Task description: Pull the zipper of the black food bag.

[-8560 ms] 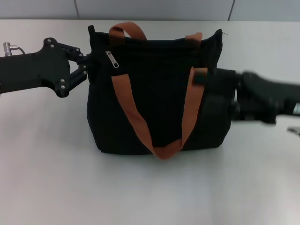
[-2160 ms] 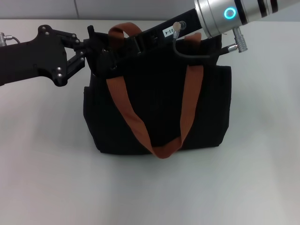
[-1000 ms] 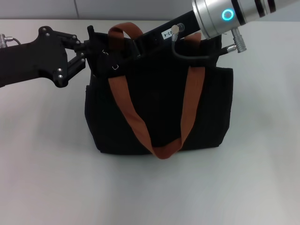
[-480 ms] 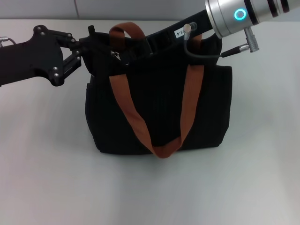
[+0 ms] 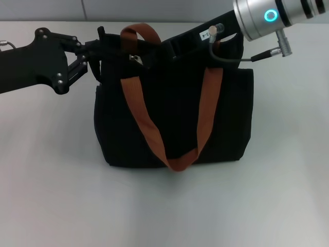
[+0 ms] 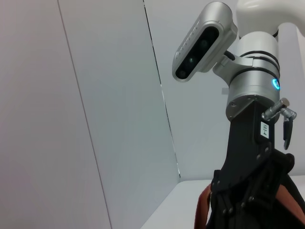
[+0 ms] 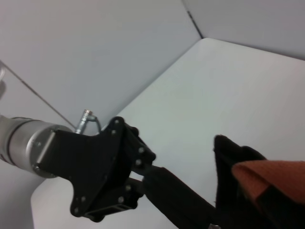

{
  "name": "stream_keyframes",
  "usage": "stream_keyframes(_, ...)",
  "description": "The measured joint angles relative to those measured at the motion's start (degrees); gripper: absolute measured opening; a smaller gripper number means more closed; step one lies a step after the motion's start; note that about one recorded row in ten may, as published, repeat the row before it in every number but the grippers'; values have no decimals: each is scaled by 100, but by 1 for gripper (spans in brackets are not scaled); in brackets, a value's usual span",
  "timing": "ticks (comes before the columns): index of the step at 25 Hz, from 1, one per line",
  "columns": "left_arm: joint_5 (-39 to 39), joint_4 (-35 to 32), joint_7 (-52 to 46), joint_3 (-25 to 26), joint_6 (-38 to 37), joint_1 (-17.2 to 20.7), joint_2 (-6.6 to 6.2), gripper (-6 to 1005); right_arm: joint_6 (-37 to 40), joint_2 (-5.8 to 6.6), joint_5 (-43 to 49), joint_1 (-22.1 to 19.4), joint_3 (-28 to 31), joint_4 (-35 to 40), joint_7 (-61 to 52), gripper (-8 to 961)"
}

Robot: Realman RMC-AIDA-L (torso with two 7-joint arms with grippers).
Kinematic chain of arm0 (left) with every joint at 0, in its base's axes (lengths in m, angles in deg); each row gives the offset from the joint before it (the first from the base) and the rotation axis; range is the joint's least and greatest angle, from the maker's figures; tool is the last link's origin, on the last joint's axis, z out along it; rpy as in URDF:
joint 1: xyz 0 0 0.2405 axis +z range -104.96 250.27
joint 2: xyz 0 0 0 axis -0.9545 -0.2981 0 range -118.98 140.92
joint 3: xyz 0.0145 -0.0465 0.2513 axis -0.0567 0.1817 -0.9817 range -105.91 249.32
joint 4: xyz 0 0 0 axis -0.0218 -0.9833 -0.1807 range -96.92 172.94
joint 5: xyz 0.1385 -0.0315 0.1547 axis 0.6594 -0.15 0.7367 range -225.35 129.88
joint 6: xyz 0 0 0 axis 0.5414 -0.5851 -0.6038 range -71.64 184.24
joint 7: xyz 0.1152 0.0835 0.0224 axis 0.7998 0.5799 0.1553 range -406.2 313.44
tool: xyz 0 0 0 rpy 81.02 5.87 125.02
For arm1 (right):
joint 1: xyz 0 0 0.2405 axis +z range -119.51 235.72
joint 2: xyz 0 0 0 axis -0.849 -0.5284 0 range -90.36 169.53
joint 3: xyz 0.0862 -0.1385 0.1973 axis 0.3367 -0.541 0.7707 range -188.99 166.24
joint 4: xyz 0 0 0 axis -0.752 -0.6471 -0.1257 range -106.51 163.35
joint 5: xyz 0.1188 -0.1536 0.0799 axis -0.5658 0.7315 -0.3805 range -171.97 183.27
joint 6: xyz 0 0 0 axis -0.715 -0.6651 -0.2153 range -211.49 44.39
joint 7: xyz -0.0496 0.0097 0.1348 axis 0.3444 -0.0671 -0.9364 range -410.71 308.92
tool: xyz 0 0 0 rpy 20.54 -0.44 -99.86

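The black food bag point(image 5: 175, 118) stands upright mid-table, its orange-brown strap handles point(image 5: 146, 123) hanging down the front. My left gripper point(image 5: 96, 51) reaches in from the left, shut on the bag's top left corner. My right arm reaches across the bag's top from the upper right. Its gripper point(image 5: 144, 54) sits on the zip line, shut on the small silver zipper point(image 5: 135, 58), just right of the left strap. The right wrist view shows the left gripper point(image 7: 162, 183) meeting the bag's corner point(image 7: 238, 162). The left wrist view shows the right arm's black gripper body point(image 6: 248, 191) over the bag.
The bag sits on a white table point(image 5: 51, 180) with open surface in front and on both sides. A grey panelled wall point(image 5: 169, 9) runs along the back. The right arm's cable and plug point(image 5: 267, 51) stick out over the bag's top right corner.
My right gripper has drawn back to the right along the bag's top edge, and the silver zipper has moved right with it. The left gripper has kept hold of the corner, lifting slightly.
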Motion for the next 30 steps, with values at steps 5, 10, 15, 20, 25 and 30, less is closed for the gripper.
stream_keyframes(5,-3,0,2,0,3,-6,0,77,14,-4,39,-192,-67,239,-114,-1)
stream_keyframes(10,-9,0,0,0,5,-15,0,77,43,-5,117,-460,-114,602,-250,-1)
stream_keyframes(15,-21,-1,3,0,4,-9,0,77,88,-5,179,-766,-121,1019,-389,0)
stream_keyframes(20,-27,0,1,-1,-7,2,0,77,132,-5,216,-1038,-119,1330,-504,0)
stream_keyframes(25,-28,-1,6,0,-12,10,16,77,286,-4,151,-1231,-58,1502,-459,0)
stream_keyframes(30,-29,0,-5,0,-33,-3,38,78,373,-5,-182,-1168,-111,1450,-301,0)
